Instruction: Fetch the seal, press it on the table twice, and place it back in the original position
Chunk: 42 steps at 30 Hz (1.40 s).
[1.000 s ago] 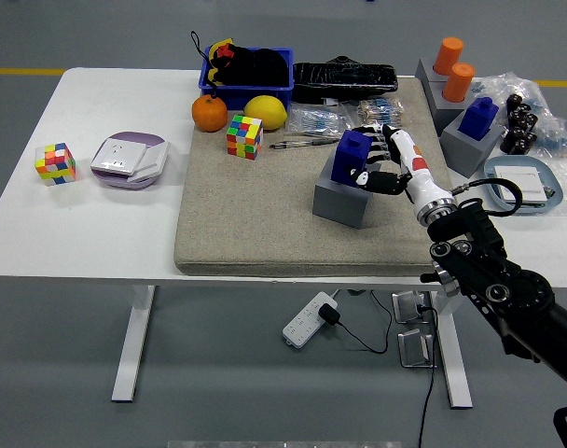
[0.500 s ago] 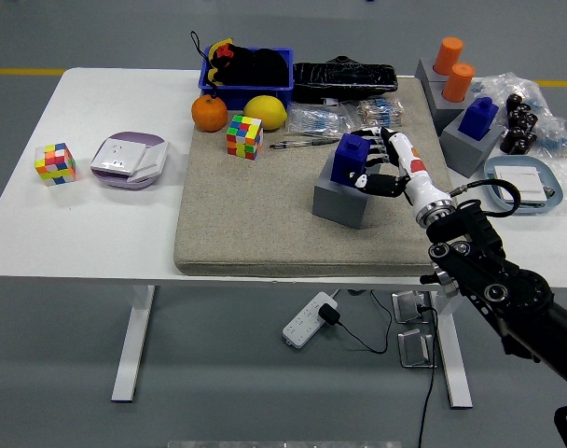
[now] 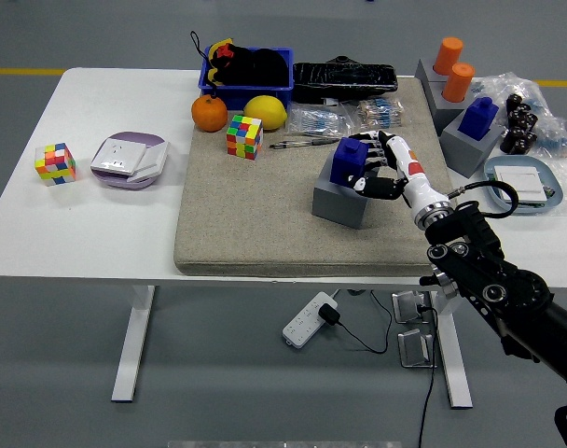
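Setting: a robotics test lab or workshop. Evidence — a grey floor (image 3: 78, 392) with a yellow line (image 3: 22, 71) marked far left of the right hand (image 3: 381, 166); a white height-adjustable table (image 3: 97, 233); a power strip (image 3: 309, 318) lay below the hand — cables trailing; assorted test props crowded the tabletop.
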Each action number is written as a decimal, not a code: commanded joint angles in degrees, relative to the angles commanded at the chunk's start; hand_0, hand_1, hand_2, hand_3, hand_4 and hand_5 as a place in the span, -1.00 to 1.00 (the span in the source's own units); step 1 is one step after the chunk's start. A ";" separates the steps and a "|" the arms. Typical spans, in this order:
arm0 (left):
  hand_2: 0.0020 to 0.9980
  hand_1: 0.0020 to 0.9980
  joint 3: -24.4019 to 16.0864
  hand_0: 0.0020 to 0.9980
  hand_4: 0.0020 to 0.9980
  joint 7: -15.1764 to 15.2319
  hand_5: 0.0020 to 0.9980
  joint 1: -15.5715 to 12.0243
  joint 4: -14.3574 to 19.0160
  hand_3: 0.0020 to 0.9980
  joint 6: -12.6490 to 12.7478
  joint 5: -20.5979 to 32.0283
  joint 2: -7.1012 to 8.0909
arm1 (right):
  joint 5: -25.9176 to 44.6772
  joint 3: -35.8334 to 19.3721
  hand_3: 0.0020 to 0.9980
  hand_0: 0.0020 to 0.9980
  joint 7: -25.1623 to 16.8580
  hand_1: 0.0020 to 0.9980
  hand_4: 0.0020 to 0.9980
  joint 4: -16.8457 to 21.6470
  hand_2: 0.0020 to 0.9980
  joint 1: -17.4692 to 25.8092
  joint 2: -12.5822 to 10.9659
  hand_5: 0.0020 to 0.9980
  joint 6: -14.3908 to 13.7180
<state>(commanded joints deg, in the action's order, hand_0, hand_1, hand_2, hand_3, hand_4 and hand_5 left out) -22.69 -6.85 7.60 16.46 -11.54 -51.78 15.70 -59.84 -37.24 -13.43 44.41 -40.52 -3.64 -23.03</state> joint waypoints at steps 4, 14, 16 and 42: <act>0.51 0.58 0.05 0.65 0.46 0.02 -0.27 0.04 0.00 0.63 -0.02 0.05 0.04 | 0.28 0.15 0.23 0.51 -0.02 0.34 0.51 -0.22 0.29 -0.13 0.00 -1.00 -0.01; 0.51 0.58 0.13 0.65 0.46 0.01 -0.27 0.06 0.03 0.63 -0.12 0.11 0.04 | 1.08 0.38 0.51 0.59 -0.43 0.56 0.62 -0.64 0.50 -0.33 0.14 -1.00 -0.05; 0.51 0.58 0.13 0.65 0.46 0.02 -0.27 0.07 0.02 0.63 -0.14 0.10 0.04 | 1.06 0.37 0.72 0.69 -0.46 0.75 0.84 -0.65 0.70 -0.37 0.14 -1.00 0.04; 0.51 0.58 -0.25 0.65 0.46 0.05 -0.27 -0.28 0.01 0.63 -0.20 0.19 0.01 | -2.76 -2.81 1.00 1.00 1.30 1.00 1.00 2.64 1.00 0.65 -2.09 -0.28 1.42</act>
<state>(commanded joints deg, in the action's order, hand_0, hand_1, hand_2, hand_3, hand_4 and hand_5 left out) -22.94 -6.81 7.31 16.47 -11.74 -51.59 15.71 -62.60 -40.06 -12.13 47.05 -39.87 -5.73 -21.61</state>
